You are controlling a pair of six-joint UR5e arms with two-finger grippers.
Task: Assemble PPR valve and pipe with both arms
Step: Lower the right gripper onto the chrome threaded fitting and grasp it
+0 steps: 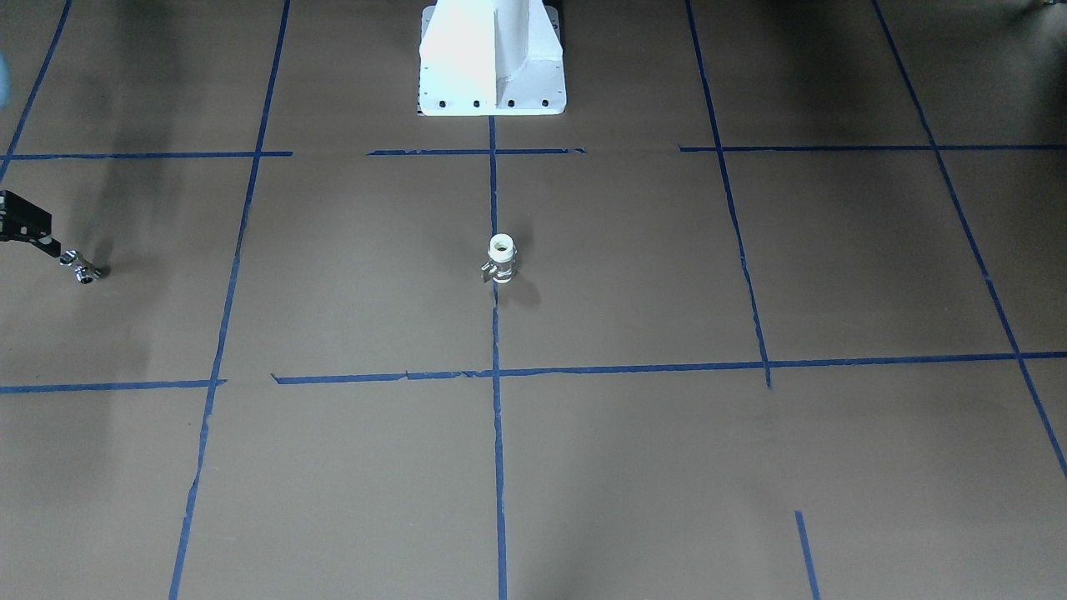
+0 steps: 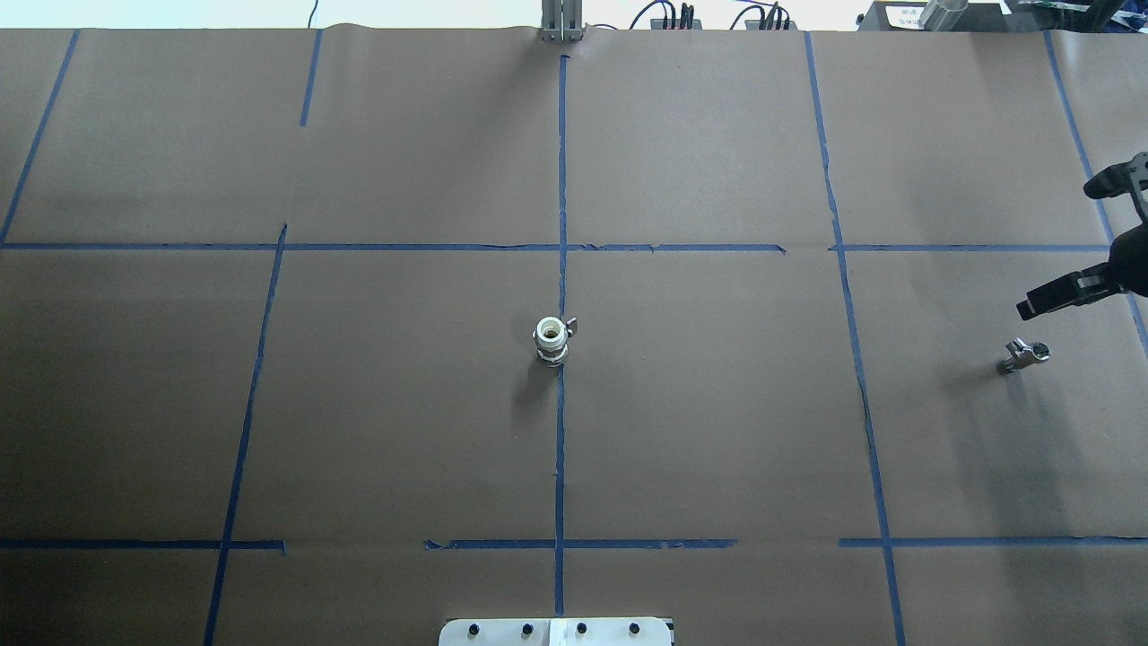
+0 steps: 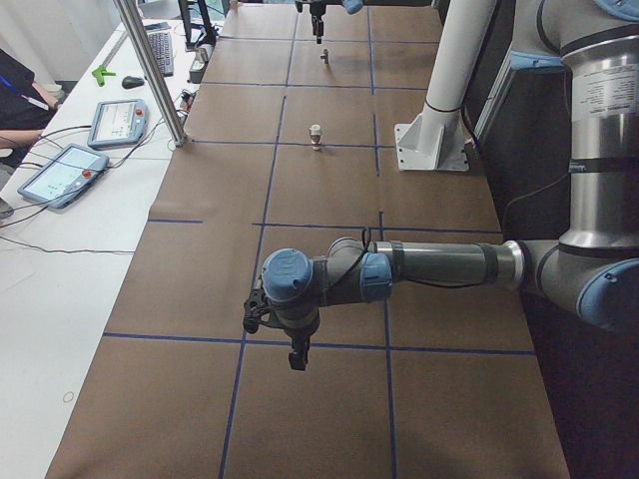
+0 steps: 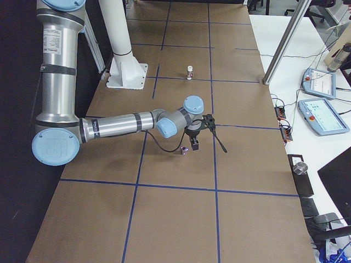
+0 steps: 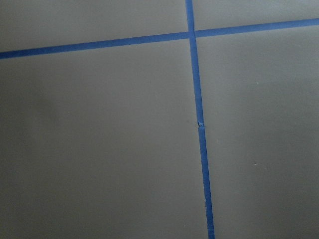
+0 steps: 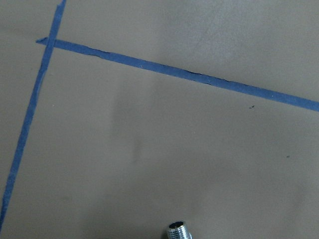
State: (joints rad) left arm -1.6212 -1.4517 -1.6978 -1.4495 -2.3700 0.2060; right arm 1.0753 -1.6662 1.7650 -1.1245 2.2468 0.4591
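A white PPR pipe fitting with a metal collar (image 2: 552, 339) stands upright at the table's centre; it also shows in the front view (image 1: 501, 258). A small metal valve (image 2: 1022, 353) lies on the paper at the far right, also seen in the front view (image 1: 81, 268) and, only its threaded end, in the right wrist view (image 6: 179, 230). My right gripper (image 2: 1056, 249) hovers just beyond the valve, jaws wide apart and empty. My left gripper (image 3: 297, 354) points down over bare paper, far from both parts; I cannot tell if it is open or shut.
The white pedestal (image 1: 492, 58) stands at the robot's side of the table. Blue tape lines (image 2: 560, 449) grid the brown paper. A metal post (image 3: 150, 70), tablets (image 3: 62, 172) and cables sit along the operators' side.
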